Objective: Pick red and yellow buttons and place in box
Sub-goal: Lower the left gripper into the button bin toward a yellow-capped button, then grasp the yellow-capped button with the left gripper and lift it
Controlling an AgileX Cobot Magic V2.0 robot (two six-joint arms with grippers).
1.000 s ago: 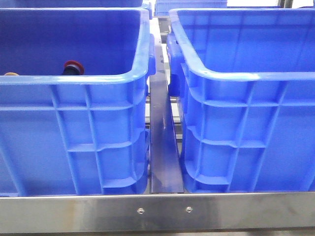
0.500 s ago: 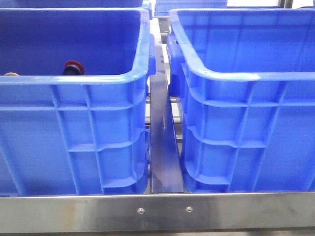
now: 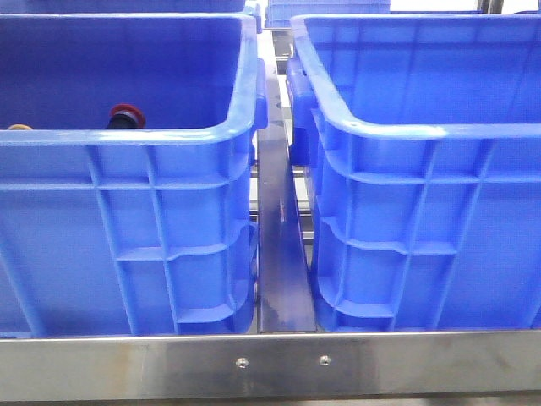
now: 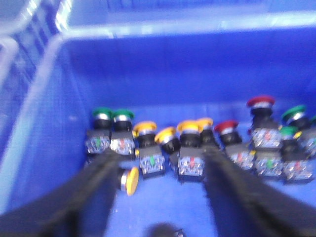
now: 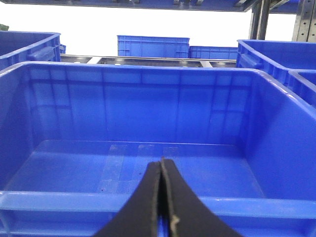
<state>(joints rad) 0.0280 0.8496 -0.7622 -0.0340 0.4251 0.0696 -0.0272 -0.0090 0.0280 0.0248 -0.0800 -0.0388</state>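
In the left wrist view my left gripper point(image 4: 160, 154) is open inside a blue crate point(image 4: 163, 69), its fingers point(image 4: 98, 173) spread either side of a row of push-buttons. The row holds yellow buttons point(image 4: 189, 127), red buttons point(image 4: 260, 102) and green buttons point(image 4: 102, 113). A yellow button point(image 4: 130, 180) lies on its side by the left finger. Nothing is between the jaws. The view is blurred. In the front view a red button point(image 3: 127, 113) and a yellow one point(image 3: 19, 128) show inside the left crate point(image 3: 127, 139). My right gripper point(image 5: 162, 163) is shut and empty above the near rim of the empty blue box point(image 5: 148, 202).
In the front view the two crates stand side by side, the empty one on the right point(image 3: 423, 131), with a metal rail point(image 3: 283, 254) between them and a steel edge point(image 3: 270, 364) in front. More blue crates point(image 5: 153, 45) stand on shelving behind. Neither arm shows in the front view.
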